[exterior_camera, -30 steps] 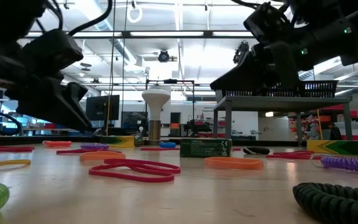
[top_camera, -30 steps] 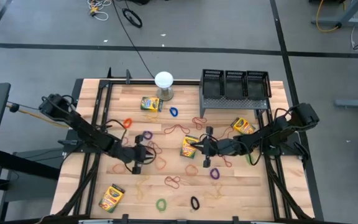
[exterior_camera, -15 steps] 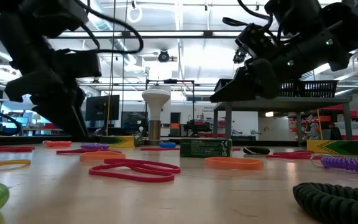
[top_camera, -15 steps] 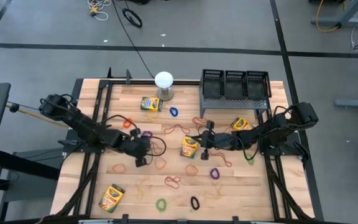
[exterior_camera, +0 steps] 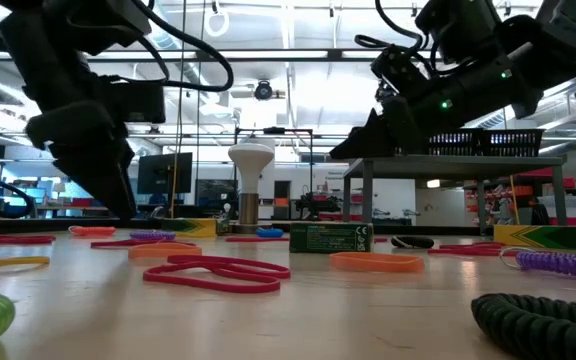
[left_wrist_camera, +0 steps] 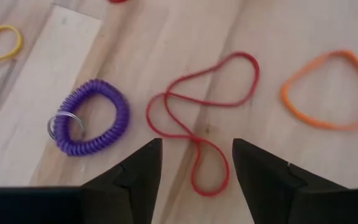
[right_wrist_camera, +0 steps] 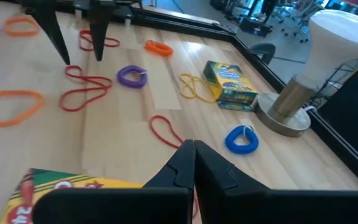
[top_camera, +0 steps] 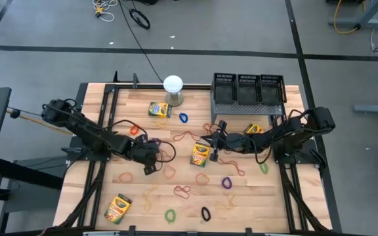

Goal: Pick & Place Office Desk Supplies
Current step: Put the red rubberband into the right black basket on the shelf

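Observation:
Rubber bands and coil loops lie scattered over the wooden table point(top_camera: 274, 196). My left gripper point(top_camera: 151, 156) points down, open, just above a twisted red band point(left_wrist_camera: 197, 124); a purple coil point(left_wrist_camera: 92, 124) and an orange band point(left_wrist_camera: 328, 93) lie beside it. My right gripper point(top_camera: 210, 141) is shut and hovers beyond a crayon box point(top_camera: 200, 155); nothing shows between its fingers point(right_wrist_camera: 185, 163). Other crayon boxes point(top_camera: 158, 109) point(top_camera: 255, 130) point(top_camera: 117, 207) lie flat. Three black mesh bins point(top_camera: 248, 87) stand on the riser at the far edge.
A white globe on a stand point(top_camera: 173, 85) stands at the far edge, left of the grey riser point(top_camera: 248, 108). A blue coil point(right_wrist_camera: 241, 140) lies near the globe's base. Green point(top_camera: 170, 214) and black point(top_camera: 205, 214) coils lie near the front edge.
My left gripper has gone toward the far edge and a little to the right, and has tipped until its fingers point down over the red band. My right gripper has drawn toward the far edge, past the middle crayon box. Nothing on the table has moved.

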Controlling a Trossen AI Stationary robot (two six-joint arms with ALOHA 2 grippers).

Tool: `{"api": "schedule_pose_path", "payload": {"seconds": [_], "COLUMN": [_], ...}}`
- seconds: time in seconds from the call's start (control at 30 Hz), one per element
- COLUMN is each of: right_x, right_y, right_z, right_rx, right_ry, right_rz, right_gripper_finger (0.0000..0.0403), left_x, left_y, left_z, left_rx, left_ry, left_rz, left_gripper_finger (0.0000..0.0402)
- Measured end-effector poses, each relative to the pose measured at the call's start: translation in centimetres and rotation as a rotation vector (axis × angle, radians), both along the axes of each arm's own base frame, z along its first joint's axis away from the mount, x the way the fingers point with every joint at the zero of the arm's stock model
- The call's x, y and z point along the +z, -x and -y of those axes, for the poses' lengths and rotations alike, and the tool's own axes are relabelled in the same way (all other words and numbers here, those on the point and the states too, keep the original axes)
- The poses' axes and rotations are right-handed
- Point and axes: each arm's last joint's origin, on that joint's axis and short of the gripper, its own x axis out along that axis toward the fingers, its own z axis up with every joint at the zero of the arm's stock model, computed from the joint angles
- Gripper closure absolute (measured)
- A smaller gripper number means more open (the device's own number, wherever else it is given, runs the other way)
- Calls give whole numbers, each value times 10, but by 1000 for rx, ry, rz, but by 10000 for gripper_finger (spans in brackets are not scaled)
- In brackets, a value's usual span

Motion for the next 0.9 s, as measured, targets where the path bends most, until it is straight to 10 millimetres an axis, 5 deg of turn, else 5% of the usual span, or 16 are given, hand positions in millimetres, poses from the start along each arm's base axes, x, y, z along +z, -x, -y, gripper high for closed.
{"api": "schedule_pose_path", "payload": {"seconds": [0.47, 0.9], "right_x": [0, -2], "right_y": [0, 1], "right_z": [1, -4], "right_rx": [3, -5], "right_ry": [16, -48], "right_rz": [-1, -1], "right_gripper_finger": [396, 396], "left_x": [-29, -16], "left_y": [-11, -4], "left_z": [-1, -1], "left_rx": [-26, -70], "left_ry": [-1, 69], "left_rz": [-99, -159], "left_gripper_finger": [227, 383]}}
